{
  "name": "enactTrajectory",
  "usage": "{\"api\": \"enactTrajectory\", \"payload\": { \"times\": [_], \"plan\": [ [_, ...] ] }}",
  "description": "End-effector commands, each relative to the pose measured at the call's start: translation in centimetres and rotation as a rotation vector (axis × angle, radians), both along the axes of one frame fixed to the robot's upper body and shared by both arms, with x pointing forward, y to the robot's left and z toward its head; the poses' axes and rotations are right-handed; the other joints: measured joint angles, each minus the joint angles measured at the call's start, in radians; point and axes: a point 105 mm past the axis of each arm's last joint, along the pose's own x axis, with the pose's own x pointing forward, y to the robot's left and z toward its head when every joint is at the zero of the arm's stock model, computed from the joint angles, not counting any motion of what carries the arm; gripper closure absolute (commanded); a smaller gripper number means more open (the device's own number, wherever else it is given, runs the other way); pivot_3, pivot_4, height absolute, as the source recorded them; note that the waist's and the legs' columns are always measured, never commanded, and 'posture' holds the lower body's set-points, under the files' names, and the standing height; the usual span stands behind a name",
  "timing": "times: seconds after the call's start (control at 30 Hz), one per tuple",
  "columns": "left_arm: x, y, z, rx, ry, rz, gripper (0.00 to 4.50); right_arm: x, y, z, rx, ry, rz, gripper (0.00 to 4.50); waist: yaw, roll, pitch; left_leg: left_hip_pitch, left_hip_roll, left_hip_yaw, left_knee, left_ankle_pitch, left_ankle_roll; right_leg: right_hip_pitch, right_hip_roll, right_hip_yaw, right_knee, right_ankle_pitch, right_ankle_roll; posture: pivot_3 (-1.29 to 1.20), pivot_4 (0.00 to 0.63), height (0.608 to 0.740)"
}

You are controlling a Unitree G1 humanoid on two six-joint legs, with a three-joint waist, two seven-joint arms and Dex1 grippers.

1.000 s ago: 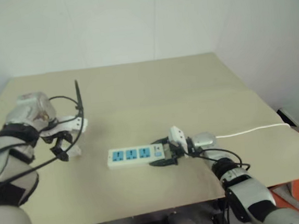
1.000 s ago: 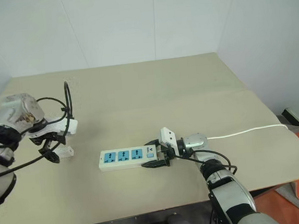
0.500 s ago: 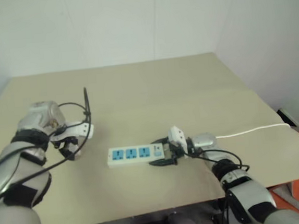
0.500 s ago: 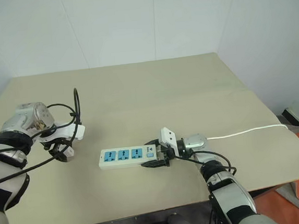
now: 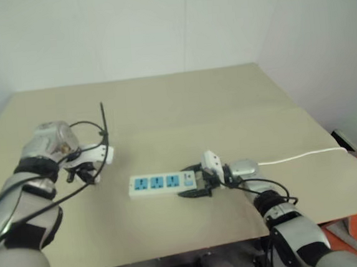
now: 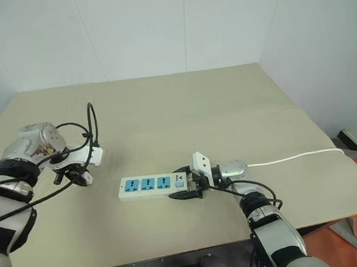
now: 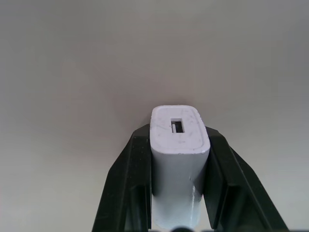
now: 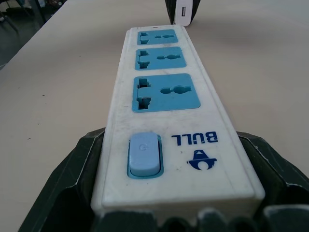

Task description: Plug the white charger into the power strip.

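silver arms (image 5: 42, 142), black cables, black tool fingers (image 7: 133, 193)

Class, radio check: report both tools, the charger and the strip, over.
Left tool shut on white charger. Right tool shut on power strip, switch end. All three sockets empty. Nothing between charger and strip.

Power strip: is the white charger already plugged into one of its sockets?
No. All three blue sockets of the power strip are empty; the white charger sits in the left gripper.
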Motion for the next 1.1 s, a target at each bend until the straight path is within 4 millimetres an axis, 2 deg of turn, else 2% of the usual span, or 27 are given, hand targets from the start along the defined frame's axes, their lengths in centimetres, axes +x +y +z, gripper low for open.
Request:
{"api": "enactTrajectory", "payload": {
  "times": [0.03, 0.17, 0.27, 0.4, 0.47, 0.57, 0.67, 0.77, 0.97, 1.1],
  "plan": [
    [1.4, -3.2, 5.1, -0.229, -0.153, -0.065, 3.49, -0.5, 0.6, -0.5, 0.001, 0.016, 0.017, 1.05, 0.001, 0.000, 0.000, 0.000, 0.000, 0.000, 0.000, 0.000, 0.000, 0.000, 0.000, 0.000, 0.000, 0.000, 0.000, 0.00, 0.150, 0.740],
    [2.1, -7.1, 9.8, -0.610, -0.321, -0.155, 3.49, -0.7, 0.8, -0.6, 0.001, 0.016, 0.029, 1.05, -0.001, 0.000, 0.000, -0.001, 0.000, -0.001, 0.000, 0.000, 0.000, 0.000, 0.000, -0.001, -0.001, 0.000, 0.000, 0.00, 0.150, 0.740],
    [2.0, -9.6, 13.0, -0.996, -0.438, -0.191, 3.49, -0.8, 1.1, -0.7, -0.003, 0.014, 0.037, 1.05, -0.003, 0.000, 0.000, 0.000, 0.000, 0.000, 0.000, 0.000, 0.000, 0.000, 0.000, 0.000, 0.000, 0.000, 0.000, 0.00, 0.150, 0.740],
    [1.1, -10.9, 15.2, -1.309, -0.516, -0.217, 3.49, -0.8, 1.3, -0.7, 0.001, 0.017, 0.041, 1.05, -0.008, 0.000, 0.000, 0.000, 0.000, 0.000, 0.000, 0.000, 0.000, 0.000, 0.000, 0.000, 0.001, 0.000, 0.000, 0.00, 0.150, 0.740],
    [0.2, -11.5, 15.5, -1.421, -0.488, -0.224, 3.49, -0.9, 1.3, -0.7, -0.004, 0.016, 0.047, 1.05, -0.008, 0.000, 0.000, 0.001, 0.001, 0.000, 0.000, 0.000, 0.000, 0.000, 0.000, 0.000, 0.002, 0.000, 0.000, 0.00, 0.150, 0.740],
    [-1.4, -12.6, 14.5, -1.503, -0.372, -0.216, 3.49, -0.9, 1.2, -0.7, -0.006, 0.017, 0.051, 1.05, -0.009, 0.000, 0.000, 0.000, 0.000, -0.001, 0.000, 0.000, 0.000, 0.000, -0.001, 0.000, 0.002, 0.001, -0.001, 0.00, 0.150, 0.740],
    [-3.2, -13.1, 13.1, -1.576, -0.183, -0.178, 3.49, -0.9, 1.2, -0.7, -0.008, 0.016, 0.053, 1.05, -0.011, 0.000, 0.000, 0.001, 0.001, -0.001, 0.000, 0.000, 0.000, 0.001, -0.001, 0.000, 0.002, 0.001, -0.001, 0.00, 0.150, 0.740],
    [-4.9, -13.1, 11.2, -1.548, -0.003, -0.162, 3.49, -0.9, 1.2, -0.7, -0.009, 0.015, 0.054, 1.05, -0.014, 0.000, 0.000, 0.001, 0.000, -0.001, 0.000, 0.000, 0.000, 0.001, -0.001, 0.000, 0.002, 0.001, 0.000, 0.00, 0.150, 0.740],
    [-5.1, -13.2, 7.8, -1.478, 0.043, -0.121, 3.49, -1.0, 1.2, -0.8, -0.013, 0.018, 0.054, 1.05, -0.014, 0.000, 0.000, 0.003, 0.000, -0.002, 0.000, 0.000, 0.000, 0.003, -0.001, -0.001, 0.000, 0.001, 0.000, 0.00, 0.150, 0.740],
    [-5.2, -13.5, 6.4, -1.469, 0.059, -0.117, 3.49, -1.0, 1.2, -0.8, -0.012, 0.019, 0.054, 1.05, -0.014, 0.000, 0.000, 0.003, 0.000, -0.002, 0.000, 0.000, 0.000, 0.003, 0.000, -0.001, 0.000, 0.001, 0.000, 0.00, 0.150, 0.740]
  ]
}}
